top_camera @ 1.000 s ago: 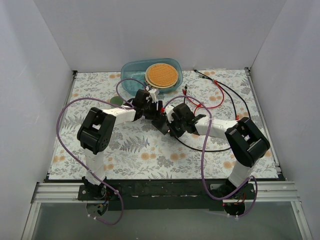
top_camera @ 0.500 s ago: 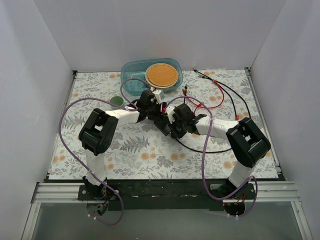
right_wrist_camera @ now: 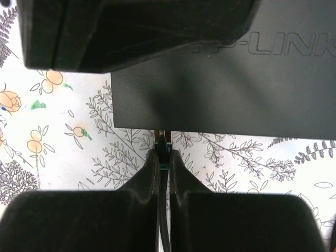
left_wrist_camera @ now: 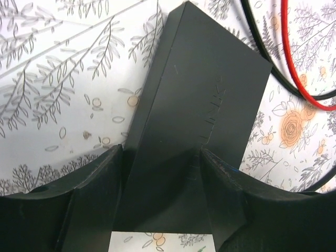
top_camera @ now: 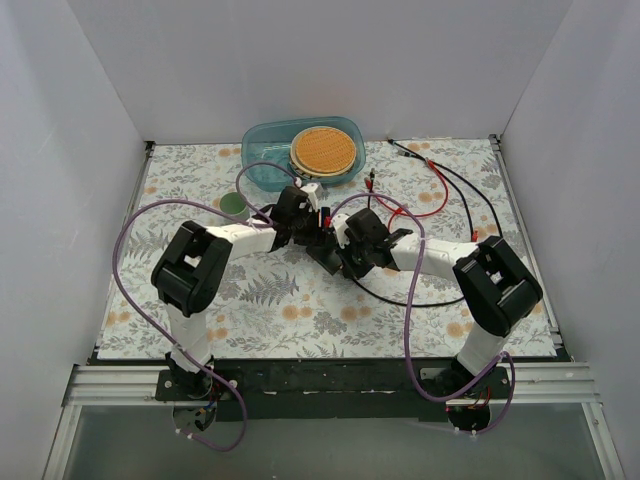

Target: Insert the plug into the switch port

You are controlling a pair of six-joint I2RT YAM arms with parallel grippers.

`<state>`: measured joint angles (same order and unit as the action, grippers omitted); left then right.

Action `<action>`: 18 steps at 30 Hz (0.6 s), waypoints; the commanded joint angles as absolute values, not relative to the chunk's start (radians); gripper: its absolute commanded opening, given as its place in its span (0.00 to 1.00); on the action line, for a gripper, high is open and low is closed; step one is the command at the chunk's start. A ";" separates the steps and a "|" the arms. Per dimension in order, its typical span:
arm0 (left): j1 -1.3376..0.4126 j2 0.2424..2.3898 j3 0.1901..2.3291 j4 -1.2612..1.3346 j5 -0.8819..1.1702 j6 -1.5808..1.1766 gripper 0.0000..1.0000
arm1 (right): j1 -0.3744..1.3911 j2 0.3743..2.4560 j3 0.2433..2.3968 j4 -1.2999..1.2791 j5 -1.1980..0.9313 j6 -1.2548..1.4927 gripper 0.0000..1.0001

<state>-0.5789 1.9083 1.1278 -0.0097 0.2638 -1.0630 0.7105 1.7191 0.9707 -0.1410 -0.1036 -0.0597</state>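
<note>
The switch (left_wrist_camera: 199, 105) is a flat matte-black box lying on the floral mat. My left gripper (left_wrist_camera: 161, 157) is shut on it, one finger on each long side. In the right wrist view the switch (right_wrist_camera: 226, 89) fills the top, lettering on its lid, with a left finger (right_wrist_camera: 131, 31) above it. My right gripper (right_wrist_camera: 164, 157) is shut on the small plug (right_wrist_camera: 164, 147), whose tip meets the switch's near edge. How far it is in, I cannot tell. Its black cable (right_wrist_camera: 164, 231) runs back between the fingers. From above, both grippers (top_camera: 310, 235) (top_camera: 345, 255) meet mid-table over the switch (top_camera: 324, 250).
A blue oval tub (top_camera: 265, 160) holding a round orange woven disc (top_camera: 323, 150) stands at the back centre. Red and black leads (top_camera: 440, 190) lie at the back right. A small green cup-like thing stands just behind the left forearm. White walls enclose the mat.
The left arm has shifted slightly, its wrist a little nearer the right gripper. Both grips are unchanged.
</note>
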 commanded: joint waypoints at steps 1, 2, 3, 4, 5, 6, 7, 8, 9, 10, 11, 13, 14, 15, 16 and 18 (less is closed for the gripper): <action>-0.704 1.862 1.048 -0.244 0.752 -1.265 0.44 | 0.704 1.703 1.077 0.353 -0.006 -0.064 0.01; -0.695 1.862 1.037 -0.244 0.736 -1.276 0.46 | 0.704 1.701 1.077 0.347 -0.006 -0.063 0.01; -0.687 1.862 1.032 -0.245 0.724 -1.284 0.48 | 0.704 1.703 1.077 0.327 -0.006 -0.061 0.01; -0.667 1.861 1.028 -0.244 0.715 -1.290 0.49 | 0.703 1.703 1.078 0.318 -0.006 -0.058 0.03; -0.660 1.853 1.025 -0.244 0.684 -1.296 0.50 | 0.703 1.704 1.078 0.308 -0.006 -0.055 0.05; -0.651 1.848 1.022 -0.244 0.669 -1.307 0.54 | 0.704 1.704 1.077 0.296 -0.017 -0.052 0.07; -0.634 1.842 1.019 -0.244 0.654 -1.312 0.55 | 0.703 1.706 1.071 0.279 -0.024 -0.049 0.11; -0.624 1.836 1.017 -0.245 0.632 -1.316 0.57 | 0.703 1.703 1.068 0.269 -0.034 -0.048 0.13; -0.615 1.821 1.017 -0.256 0.593 -1.324 0.61 | 0.704 1.701 1.065 0.259 -0.047 -0.040 0.16; -0.594 1.815 1.014 -0.262 0.571 -1.331 0.62 | 0.703 1.701 1.062 0.229 -0.054 -0.038 0.21; -0.582 1.810 1.014 -0.270 0.557 -1.336 0.63 | 0.704 1.701 1.065 0.207 -0.055 -0.038 0.22; -0.548 1.790 1.005 -0.288 0.508 -1.344 0.66 | 0.703 1.698 1.065 0.154 -0.060 -0.035 0.27; -0.539 1.783 1.002 -0.293 0.491 -1.345 0.67 | 0.703 1.695 1.063 0.137 -0.057 -0.035 0.28; -0.531 1.767 1.000 -0.305 0.474 -1.345 0.68 | 0.701 1.692 1.062 0.121 -0.051 -0.035 0.30; -0.519 1.763 0.997 -0.311 0.451 -1.345 0.71 | 0.703 1.689 1.060 0.104 -0.048 -0.035 0.35; -0.511 1.753 1.003 -0.337 0.417 -1.342 0.73 | 0.704 1.689 1.072 0.043 -0.044 -0.037 0.39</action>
